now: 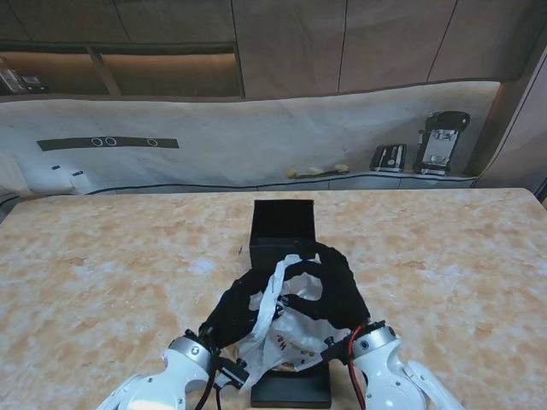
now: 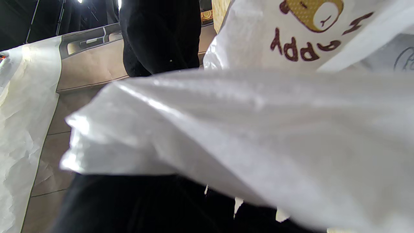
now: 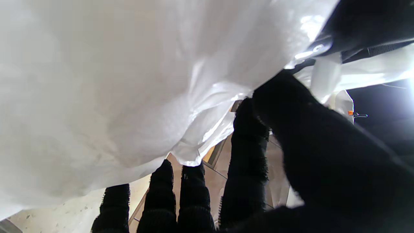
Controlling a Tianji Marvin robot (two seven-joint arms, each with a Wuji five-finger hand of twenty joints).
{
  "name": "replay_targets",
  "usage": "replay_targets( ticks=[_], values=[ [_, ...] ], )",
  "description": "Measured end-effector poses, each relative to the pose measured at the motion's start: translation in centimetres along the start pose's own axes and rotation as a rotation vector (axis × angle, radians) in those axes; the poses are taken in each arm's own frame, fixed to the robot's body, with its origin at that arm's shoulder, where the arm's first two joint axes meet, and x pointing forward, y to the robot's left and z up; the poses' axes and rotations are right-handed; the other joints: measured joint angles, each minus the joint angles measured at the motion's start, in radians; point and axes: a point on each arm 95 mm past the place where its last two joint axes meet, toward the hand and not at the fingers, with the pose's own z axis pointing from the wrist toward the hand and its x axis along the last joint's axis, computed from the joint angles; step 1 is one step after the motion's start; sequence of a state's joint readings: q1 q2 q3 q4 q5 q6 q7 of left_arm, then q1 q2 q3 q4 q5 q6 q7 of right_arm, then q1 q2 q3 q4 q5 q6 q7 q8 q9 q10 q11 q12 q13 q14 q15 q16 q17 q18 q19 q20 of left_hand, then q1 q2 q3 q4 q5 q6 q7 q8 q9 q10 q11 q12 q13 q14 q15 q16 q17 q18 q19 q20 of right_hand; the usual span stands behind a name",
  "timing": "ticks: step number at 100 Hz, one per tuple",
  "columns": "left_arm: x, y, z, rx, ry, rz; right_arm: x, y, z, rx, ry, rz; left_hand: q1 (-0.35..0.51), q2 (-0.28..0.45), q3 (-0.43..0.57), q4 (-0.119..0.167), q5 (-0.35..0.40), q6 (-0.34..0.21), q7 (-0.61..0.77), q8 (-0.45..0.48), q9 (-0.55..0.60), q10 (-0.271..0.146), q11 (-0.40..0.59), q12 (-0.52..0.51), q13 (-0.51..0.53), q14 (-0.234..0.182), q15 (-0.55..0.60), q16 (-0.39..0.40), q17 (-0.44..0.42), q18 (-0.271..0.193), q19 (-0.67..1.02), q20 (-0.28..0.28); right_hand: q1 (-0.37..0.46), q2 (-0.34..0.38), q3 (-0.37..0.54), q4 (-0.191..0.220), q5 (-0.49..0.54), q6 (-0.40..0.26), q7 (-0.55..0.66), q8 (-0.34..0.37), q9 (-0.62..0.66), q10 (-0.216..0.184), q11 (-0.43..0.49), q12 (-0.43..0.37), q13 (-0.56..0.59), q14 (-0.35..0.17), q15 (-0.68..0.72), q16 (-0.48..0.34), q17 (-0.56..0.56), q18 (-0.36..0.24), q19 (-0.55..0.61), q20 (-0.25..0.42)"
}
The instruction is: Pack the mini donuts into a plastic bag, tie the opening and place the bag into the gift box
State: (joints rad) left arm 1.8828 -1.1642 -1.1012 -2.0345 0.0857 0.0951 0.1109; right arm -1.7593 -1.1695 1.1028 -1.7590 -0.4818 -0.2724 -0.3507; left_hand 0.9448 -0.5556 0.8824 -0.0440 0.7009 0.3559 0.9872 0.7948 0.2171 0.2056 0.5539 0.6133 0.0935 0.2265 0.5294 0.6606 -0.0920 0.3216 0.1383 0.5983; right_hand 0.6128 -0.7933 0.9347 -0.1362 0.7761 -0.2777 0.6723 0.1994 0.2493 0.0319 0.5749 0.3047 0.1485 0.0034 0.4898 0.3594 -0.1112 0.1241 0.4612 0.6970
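**Both hands on the bag, contents hidden**

We saw the white plastic bag (image 1: 286, 329) bunched between our two black-gloved hands on the marble desk (image 1: 102, 265), near the desk edge closest to us. The left hand (image 1: 235, 312) gripped the bag's left side, with a twisted strip of plastic running up past it. The right hand (image 1: 338, 286) curled over the bag's top and right side, its fingers (image 3: 249, 155) hooked around the film. The left hand was closed on the bag and the right was still partly open, but we couldn't tell which fingers actually pinched it.

The black gift box (image 1: 284, 232) stood open just beyond the bag, farther from us, touching or nearly touching it; we couldn't tell which. A flat black piece (image 1: 292, 389), possibly the lid, lay under the bag's near edge, cut off by the frame.

The left wrist view was mostly blurred white film (image 2: 245, 136), with brown "HAPPY" lettering and a yellow cartoon print (image 2: 312, 13) showing. The right wrist view was filled by film (image 3: 113, 81) too, fingers half buried under it. Donuts couldn't be made out anywhere. Whether the opening was tied, we couldn't tell.
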Motion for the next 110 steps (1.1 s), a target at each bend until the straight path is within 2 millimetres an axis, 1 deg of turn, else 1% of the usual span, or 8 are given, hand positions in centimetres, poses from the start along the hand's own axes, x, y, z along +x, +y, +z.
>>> replay_targets(
  ticks=[15,18,37,47,56,66,97,110],
  values=[
    [0.0,0.1,0.0,-0.002,-0.001,0.001,-0.1,0.0,0.0,-0.019,0.005,-0.007,0.000,0.000,0.000,0.000,0.000,0.000,0.000,0.000,0.000,0.000,0.000,0.000,0.000,0.000,0.000,0.000,0.000,0.000,0.000,0.000,-0.014,-0.037,0.019,0.001,-0.024,0.000,-0.002,0.020,-0.011,0.000,0.014,0.004,0.000,0.000,-0.015,-0.010,0.000,-0.005,-0.033,0.021],
    [0.0,0.1,0.0,-0.002,-0.001,0.001,-0.1,0.1,0.0,-0.022,0.005,-0.010,0.000,0.000,0.000,0.000,0.000,0.000,0.000,0.000,0.000,0.000,0.000,0.000,0.000,0.000,0.000,0.000,0.000,0.000,0.000,0.000,-0.014,-0.037,0.020,0.001,-0.024,0.000,-0.002,0.020,-0.011,0.000,0.016,-0.012,0.000,-0.001,-0.016,-0.010,0.000,-0.005,-0.036,0.021],
    [0.0,0.1,-0.1,-0.011,0.005,0.003,-0.3,0.0,0.1,-0.014,-0.007,-0.008,0.000,0.000,0.000,0.000,0.000,0.002,0.000,0.001,0.000,0.000,-0.001,0.000,0.000,0.000,0.000,0.000,0.000,0.000,0.000,0.000,-0.039,-0.037,0.031,0.001,-0.038,0.000,-0.011,0.021,-0.011,0.000,0.014,0.000,0.000,-0.001,-0.039,-0.012,0.000,-0.005,-0.071,0.021],
    [-0.1,0.1,-0.1,-0.024,0.006,0.007,-0.4,-0.2,0.2,-0.006,-0.014,0.004,0.000,0.001,0.000,0.000,0.000,0.038,0.000,0.002,0.000,0.000,-0.008,0.000,0.000,0.000,-0.001,0.000,0.000,0.000,0.000,0.000,-0.041,-0.039,0.032,0.001,-0.068,0.000,-0.017,0.021,-0.025,0.000,-0.001,-0.018,0.000,-0.001,-0.053,-0.021,0.000,-0.005,-0.091,0.020],
    [-0.2,0.1,-0.1,-0.038,0.008,0.011,-0.5,-0.3,0.3,-0.003,-0.016,0.008,0.000,0.004,0.000,0.001,0.000,0.066,0.008,0.003,0.000,0.000,-0.011,0.000,0.000,0.000,-0.001,0.000,0.000,0.000,0.000,0.000,-0.054,-0.063,0.034,0.001,-0.088,0.000,-0.026,0.021,-0.025,0.000,0.013,-0.003,0.000,-0.001,-0.064,-0.023,0.001,-0.005,-0.099,0.020],
    [-0.2,0.1,-0.1,-0.046,0.007,0.013,-0.6,-0.4,0.3,0.000,-0.020,0.019,0.000,0.002,0.000,0.001,0.000,0.069,0.009,0.005,0.000,0.000,-0.012,0.000,0.000,0.000,-0.012,0.000,0.000,0.000,0.000,0.000,-0.074,-0.089,0.068,0.001,-0.088,0.000,-0.027,0.025,-0.025,0.000,0.004,-0.004,0.000,-0.002,-0.085,-0.023,0.006,-0.005,-0.120,0.008],
    [-0.4,0.0,-0.1,-0.055,0.002,0.016,-0.5,-1.0,0.6,0.050,-0.022,0.077,0.001,-0.007,0.000,0.001,0.002,0.112,0.037,0.015,0.000,0.000,-0.020,0.000,0.000,0.000,-0.013,0.000,0.000,0.000,-0.008,0.000,-0.078,-0.105,0.146,0.015,-0.084,0.003,-0.027,0.031,-0.025,0.000,-0.010,-0.004,0.000,-0.002,-0.101,-0.023,0.008,-0.005,-0.135,-0.013],
    [-0.5,0.1,-0.1,-0.054,0.000,0.016,-0.3,-1.3,0.5,0.060,-0.018,0.081,0.001,-0.008,0.000,0.001,0.018,0.139,0.046,0.016,0.000,0.000,-0.021,0.000,0.000,0.000,-0.013,0.000,0.000,0.000,-0.008,0.000,-0.078,-0.109,0.172,0.021,-0.066,0.026,-0.026,0.031,-0.024,0.000,-0.008,-0.005,0.000,-0.002,-0.100,-0.023,0.008,-0.005,-0.135,-0.015]
  ],
)
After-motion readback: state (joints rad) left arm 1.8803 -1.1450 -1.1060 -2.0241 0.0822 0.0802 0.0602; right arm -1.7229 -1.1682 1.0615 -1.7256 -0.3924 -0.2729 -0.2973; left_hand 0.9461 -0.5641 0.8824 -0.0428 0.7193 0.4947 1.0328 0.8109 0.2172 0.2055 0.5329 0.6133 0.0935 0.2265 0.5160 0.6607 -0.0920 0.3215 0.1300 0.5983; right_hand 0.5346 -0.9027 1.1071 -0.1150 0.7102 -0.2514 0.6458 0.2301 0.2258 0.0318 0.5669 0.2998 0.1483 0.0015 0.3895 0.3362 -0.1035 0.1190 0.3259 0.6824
